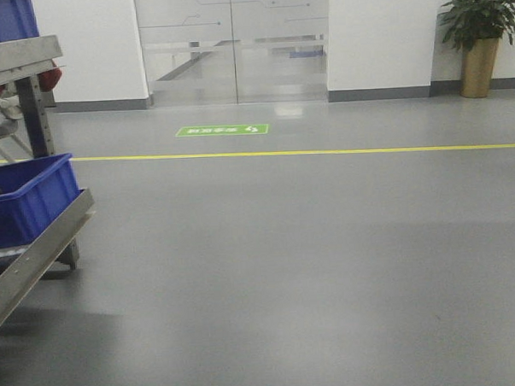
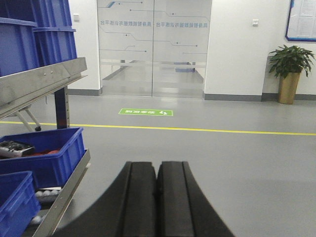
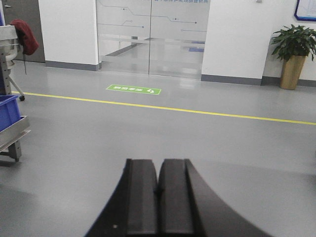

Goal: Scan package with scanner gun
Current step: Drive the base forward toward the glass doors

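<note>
The package and the scanner gun are caught by no view; their place cannot be told. The left end effector (image 2: 157, 170) is held level, pointed toward glass doors (image 2: 153, 49), its fingers pressed together on nothing. The right end effector (image 3: 159, 173) is posed likewise, closed and empty. Blue bins (image 2: 49, 163) on a metal rack (image 2: 44, 81) are seen close on the left from the left wrist; a red cloth (image 3: 24, 34) is shown by the right wrist and the front view. Open grey floor (image 1: 312, 259), crossed by a yellow line (image 1: 324, 152), is spread ahead.
</note>
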